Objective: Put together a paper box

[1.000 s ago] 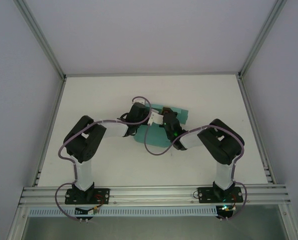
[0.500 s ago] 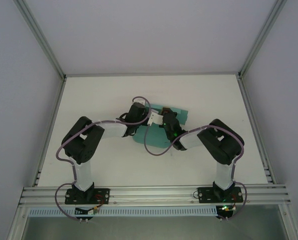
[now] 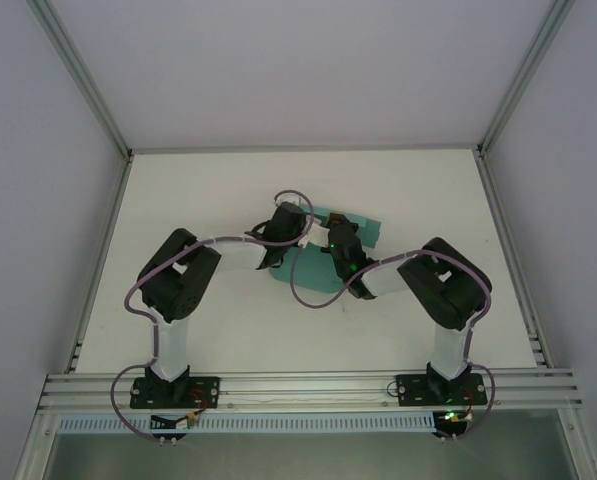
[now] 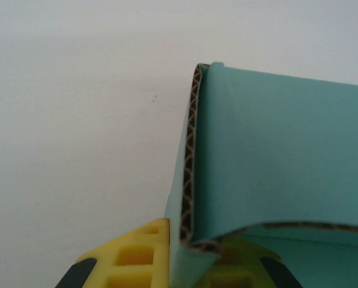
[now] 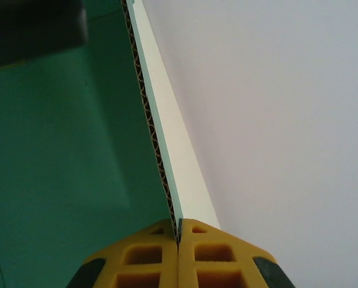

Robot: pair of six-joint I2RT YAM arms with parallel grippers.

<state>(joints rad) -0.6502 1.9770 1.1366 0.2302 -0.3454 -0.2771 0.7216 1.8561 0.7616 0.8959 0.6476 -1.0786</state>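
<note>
The paper box (image 3: 308,272) sits mid-surface (image 3: 188,200), a little toward 12 o'clock, and looks only part-folded: walls stand up but nothing is closed. The left gripper (image 4: 187,255) is clenched on a bent wall at the box's 10 o'clock side. The right gripper (image 5: 179,240) pinches another card edge. Most of the folding seems yet to do.

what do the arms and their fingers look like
The left arm and right arm have chunky black joints, white links and looping mauve cables. A green light glows on the right wrist. The fingers are yellow plastic with square cut-outs and black patches at the sides.
</note>
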